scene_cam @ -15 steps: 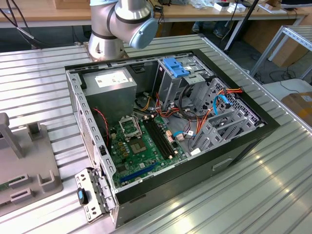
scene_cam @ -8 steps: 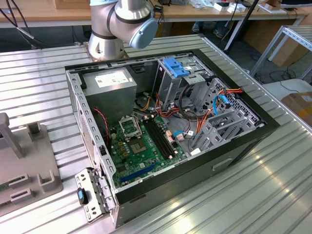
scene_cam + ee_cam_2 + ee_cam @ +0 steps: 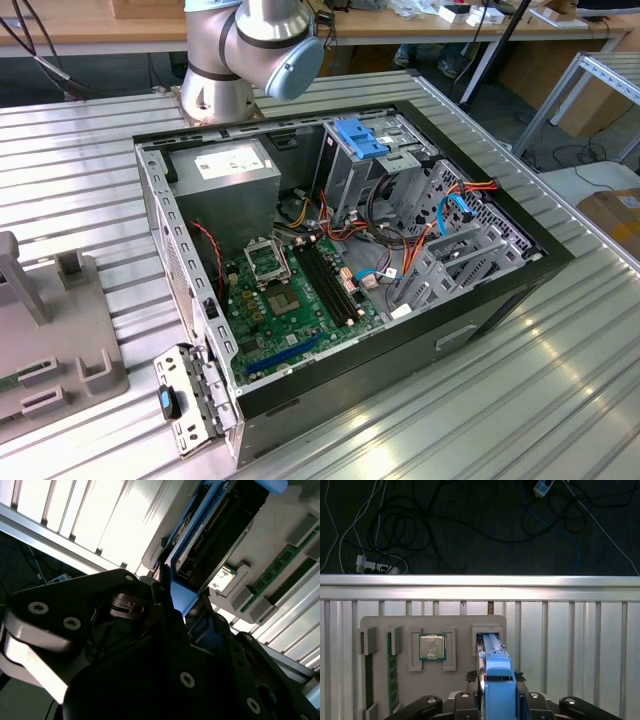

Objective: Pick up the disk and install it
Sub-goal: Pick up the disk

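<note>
Disk (image 3: 497, 675) stands on edge between the gripper's (image 3: 496, 690) fingers (image 3: 524, 687), which press in on its two flat sides, clamped by the look of it. Its far end sits at the slot of the grey tray (image 3: 460, 625); whether it has lifted clear of the slot I cannot tell. In the second wrist view the disk (image 3: 220, 525) shows a dark flat body framed by a bright blue plastic rail.

Progress, as I judge it: grasp made, install not yet done. The metal drive cage (image 3: 350, 180) in the open computer case (image 3: 500, 290), well apart from the tray, holds no disk that I can make out.

Also on the tray: a square processor chip (image 3: 432, 646) with a shiny lid and a thin green memory stick (image 3: 393, 670). The table (image 3: 570, 645) is ribbed, pale, reflective aluminium.
</note>
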Tool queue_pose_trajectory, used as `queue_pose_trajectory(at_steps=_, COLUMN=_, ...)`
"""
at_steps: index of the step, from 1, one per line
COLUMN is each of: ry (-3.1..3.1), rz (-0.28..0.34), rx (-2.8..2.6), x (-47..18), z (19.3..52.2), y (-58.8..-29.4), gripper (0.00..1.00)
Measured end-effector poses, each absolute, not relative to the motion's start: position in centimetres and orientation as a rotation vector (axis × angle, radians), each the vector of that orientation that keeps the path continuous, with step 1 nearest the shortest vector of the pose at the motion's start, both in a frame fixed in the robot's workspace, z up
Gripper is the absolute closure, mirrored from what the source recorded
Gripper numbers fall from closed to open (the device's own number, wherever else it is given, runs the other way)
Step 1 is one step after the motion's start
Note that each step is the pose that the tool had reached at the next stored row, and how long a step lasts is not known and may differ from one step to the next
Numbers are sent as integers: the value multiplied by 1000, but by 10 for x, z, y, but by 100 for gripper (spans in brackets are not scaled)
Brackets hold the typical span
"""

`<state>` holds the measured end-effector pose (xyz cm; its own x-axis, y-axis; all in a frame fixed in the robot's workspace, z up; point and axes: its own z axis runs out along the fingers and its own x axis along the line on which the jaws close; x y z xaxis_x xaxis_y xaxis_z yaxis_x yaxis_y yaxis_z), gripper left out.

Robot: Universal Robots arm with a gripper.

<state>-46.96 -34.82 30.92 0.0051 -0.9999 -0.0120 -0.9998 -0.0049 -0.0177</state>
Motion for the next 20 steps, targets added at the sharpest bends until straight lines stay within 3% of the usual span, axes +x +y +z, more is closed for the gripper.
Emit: queue_pose_trajectory(at_steps=20, ry=2194, rz=-8, rx=-2206, x=-470, z=327, y=-348, gripper=63)
